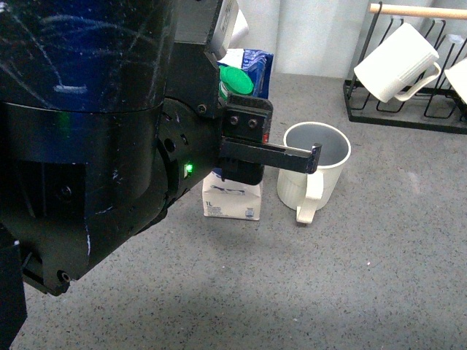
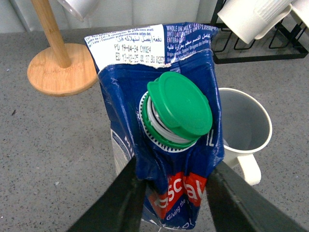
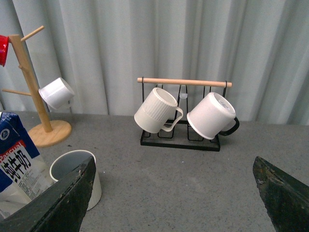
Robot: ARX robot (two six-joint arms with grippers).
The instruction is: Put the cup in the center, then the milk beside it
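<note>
The milk [image 2: 169,145], a blue-and-white carton with a round green cap [image 2: 179,105] and a red logo, stands upright just left of the cup [image 1: 315,164] in the front view. My left gripper [image 2: 176,176] is opening around the carton's upper part, one finger on each side. The carton's base [image 1: 232,203] looks level with the grey counter. The cup [image 2: 244,130] is a white ribbed mug, pale grey inside, with its handle facing me. My right gripper [image 3: 173,162] is open and holds nothing; it views the cup [image 3: 67,166] and milk [image 3: 19,164] from the side.
A black wire rack [image 3: 179,140] with a wooden bar stands at the back right, holding a ribbed white mug [image 3: 157,110] and a smooth white mug [image 3: 212,116]. A wooden mug tree [image 3: 34,87] with a small white cup [image 3: 57,93] stands at the back left.
</note>
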